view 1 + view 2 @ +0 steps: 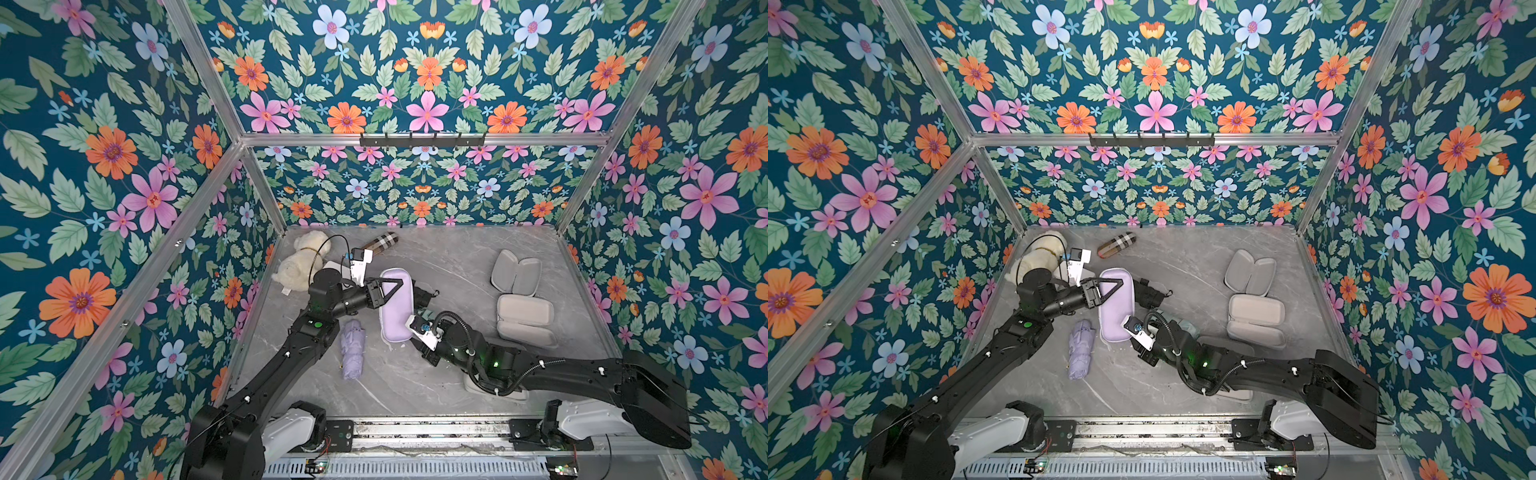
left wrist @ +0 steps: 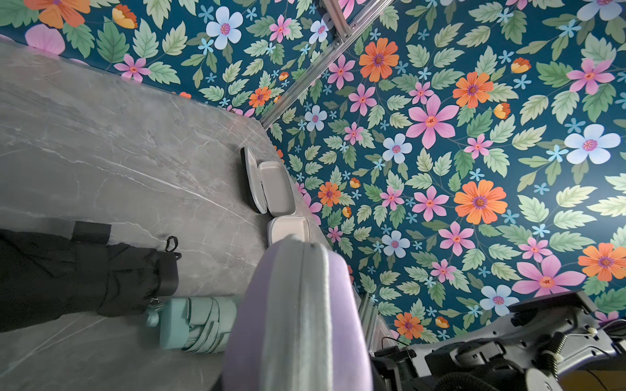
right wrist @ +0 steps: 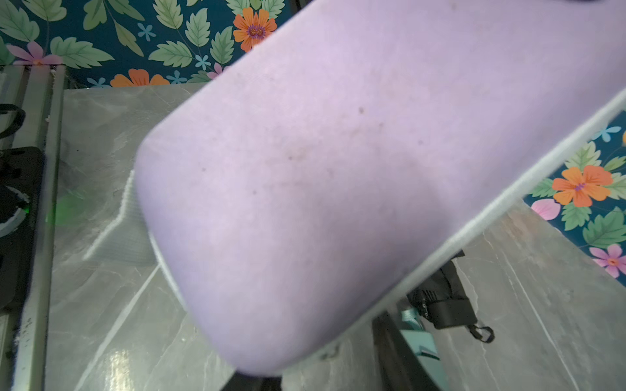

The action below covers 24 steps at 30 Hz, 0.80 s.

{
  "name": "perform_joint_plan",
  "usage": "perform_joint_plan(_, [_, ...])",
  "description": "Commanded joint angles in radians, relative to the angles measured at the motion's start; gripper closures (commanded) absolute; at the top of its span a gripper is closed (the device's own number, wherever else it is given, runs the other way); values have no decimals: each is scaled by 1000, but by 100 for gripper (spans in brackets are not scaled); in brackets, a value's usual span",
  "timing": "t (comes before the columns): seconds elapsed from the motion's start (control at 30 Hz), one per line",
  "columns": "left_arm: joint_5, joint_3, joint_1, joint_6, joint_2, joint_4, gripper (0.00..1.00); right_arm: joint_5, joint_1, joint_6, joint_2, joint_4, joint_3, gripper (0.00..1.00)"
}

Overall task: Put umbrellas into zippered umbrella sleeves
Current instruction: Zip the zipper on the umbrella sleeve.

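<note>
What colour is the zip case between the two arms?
Lavender; the case shows best in the right wrist view.

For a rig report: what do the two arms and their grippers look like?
The left arm and right arm are black jointed links on white bases, with green lights and black cables held by white ties. The left gripper has black triangular fingers; a white camera mount sits on each wrist.

Readable text, labels, brands, numbers: none. You will find no legible marking on the lavender sleeve [image 1: 397,309] at your left gripper [image 1: 394,288], nor elsewhere.
</note>
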Motion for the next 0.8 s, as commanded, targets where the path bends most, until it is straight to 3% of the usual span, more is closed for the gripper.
perform_joint_plan(0.0, [27, 1, -1, 10, 3, 17, 88, 56, 0, -68, -4, 98, 13, 66])
perform_joint_plan(0.23, [34, 0, -5, 36, 19, -20, 88, 145, 49, -229, 8, 98, 29, 73])
perform_joint_plan(0.3, [38, -2, -6, 36, 21, -22, 88, 150, 57, -249, 8, 90, 32, 79])
perform_joint_plan(0.6, [8, 7, -6, 43, 19, -25, 91, 153, 79, -253, 9, 49, 19, 100])
perform_joint_plan(0.77, [-86, 6, 14, -4, 17, 40, 100, 173, 135, -233, 12, 12, 0, 100])
